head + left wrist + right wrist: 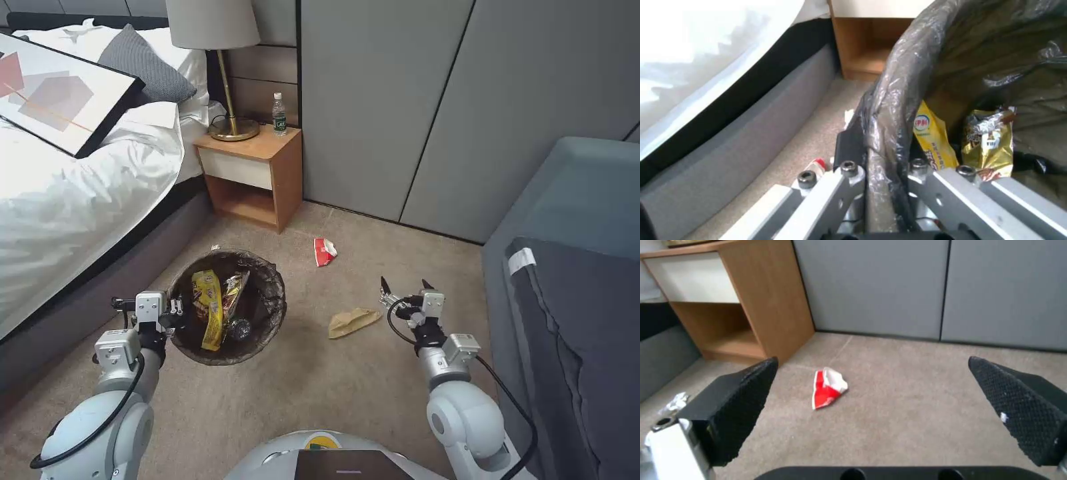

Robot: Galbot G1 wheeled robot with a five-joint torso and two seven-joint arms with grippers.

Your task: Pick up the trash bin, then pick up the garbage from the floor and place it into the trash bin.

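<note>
Head view: our left gripper (pixel 175 313) clamps the trash bin's (pixel 267 320) bagged rim at its nine o'clock. Inside lie a yellow wrapper (pixel 933 140) with a red-and-blue logo we cannot read, and a gold one (pixel 989 145). Our right gripper (pixel 405 288) hangs spread wide, empty, with the brown paper scrap (pixel 352 322) at its eight o'clock and the crushed red-and-white cup (pixel 827 388) at ten.

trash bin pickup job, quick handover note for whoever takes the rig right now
Left gripper: shut on the trash bin rim, bag pinched.
Right gripper: open, empty, above the carpet facing the crushed red-and-white cup.
Done: yellow wrapper, gold wrapper and other litter in the bin.
Left: the cup, the brown paper scrap, a white tissue by the nightstand.
</note>
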